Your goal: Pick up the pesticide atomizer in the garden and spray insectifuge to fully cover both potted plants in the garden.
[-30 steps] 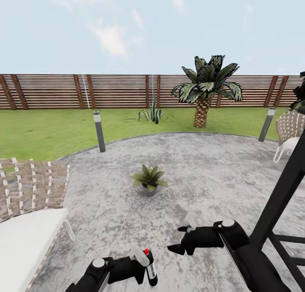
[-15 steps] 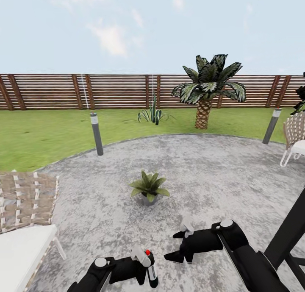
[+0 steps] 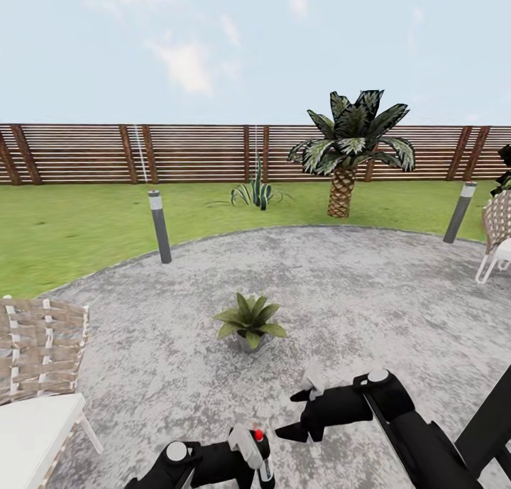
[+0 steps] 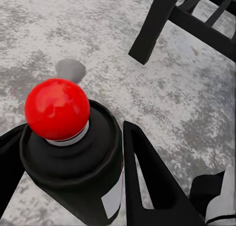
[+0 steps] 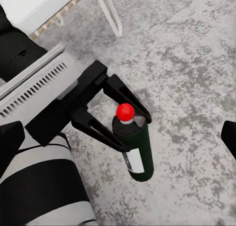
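Note:
One potted plant (image 3: 248, 321), a green rosette in a small grey pot, stands on the paved circle (image 3: 369, 297) just ahead of me. Far off on the lawn by the fence a spiky plant (image 3: 254, 191) grows; its pot is not discernible. The pesticide atomizer (image 3: 264, 466), a dark bottle with a pale label and a red knob on top, sits at the view's bottom edge with my left gripper (image 3: 253, 452) shut on it. The left wrist view shows the bottle (image 4: 73, 152) between black fingers (image 4: 147, 177). My right gripper (image 3: 301, 408) hovers open and empty nearby, above the bottle (image 5: 133, 149).
A woven chair with a white seat (image 3: 35, 375) stands at the left, and another chair (image 3: 497, 240) at the right edge. Two grey bollard lights (image 3: 159, 226) (image 3: 458, 212) mark the circle's rim. A palm (image 3: 343, 155) stands on the lawn and the slatted fence (image 3: 142, 153) lies beyond.
The whole view has shifted as I roll forward: the potted plant sits lower and the left chair slides out. My left gripper with the bottle has dropped lower and slightly right.

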`<state>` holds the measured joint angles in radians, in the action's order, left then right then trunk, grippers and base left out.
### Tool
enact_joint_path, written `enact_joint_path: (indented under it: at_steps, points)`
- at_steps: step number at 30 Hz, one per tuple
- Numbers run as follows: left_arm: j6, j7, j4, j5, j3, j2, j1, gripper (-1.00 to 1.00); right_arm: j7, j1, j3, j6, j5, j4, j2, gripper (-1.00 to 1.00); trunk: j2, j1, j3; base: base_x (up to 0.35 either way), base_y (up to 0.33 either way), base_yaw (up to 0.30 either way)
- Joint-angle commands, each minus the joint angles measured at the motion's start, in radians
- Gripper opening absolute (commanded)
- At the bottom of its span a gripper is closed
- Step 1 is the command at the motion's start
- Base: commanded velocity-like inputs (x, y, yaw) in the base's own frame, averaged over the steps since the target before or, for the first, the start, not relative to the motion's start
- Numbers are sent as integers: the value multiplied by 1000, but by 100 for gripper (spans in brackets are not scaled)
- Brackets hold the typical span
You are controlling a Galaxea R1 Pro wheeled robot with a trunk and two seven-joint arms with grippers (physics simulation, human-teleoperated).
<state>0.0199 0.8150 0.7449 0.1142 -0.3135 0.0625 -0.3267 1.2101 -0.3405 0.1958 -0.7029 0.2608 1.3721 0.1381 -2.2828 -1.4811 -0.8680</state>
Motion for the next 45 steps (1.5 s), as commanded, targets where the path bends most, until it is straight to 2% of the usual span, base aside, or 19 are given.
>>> enact_joint_path:
  at_steps: [1,8,13,16,17,28,34,45]
  points:
    - [2,0,-1,-1,-5,0,0,-100,0,0,2,0,3,-1,0,100,0,0,0,2,1,0]
    - [2,9,-3,-2,-13,14,0,-100,-4,0,11,2,7,-7,0,100,0,0,0,0,0,0]
    - [-26,26,30,-6,-9,13,-8,-100,-87,0,15,2,4,-10,-1,100,0,0,0,0,0,0]
    - [-35,67,40,-7,-8,11,-16,-100,-107,0,26,1,3,-10,-2,100,0,0,0,0,0,0]
    - [-36,77,40,-6,-7,10,-19,-100,-108,0,27,1,3,-10,-2,-100,0,0,0,0,0,0]
    - [-40,93,42,-6,-6,13,-33,-100,-111,0,38,0,3,-10,-2,-100,0,0,0,0,0,0]
    - [-64,91,42,-9,-6,14,-40,-100,-113,0,77,7,5,-24,-2,-100,0,0,0,0,0,0]
    - [-67,84,41,-8,-6,21,-40,-100,-113,0,80,5,6,-27,-2,-100,0,0,0,0,0,0]
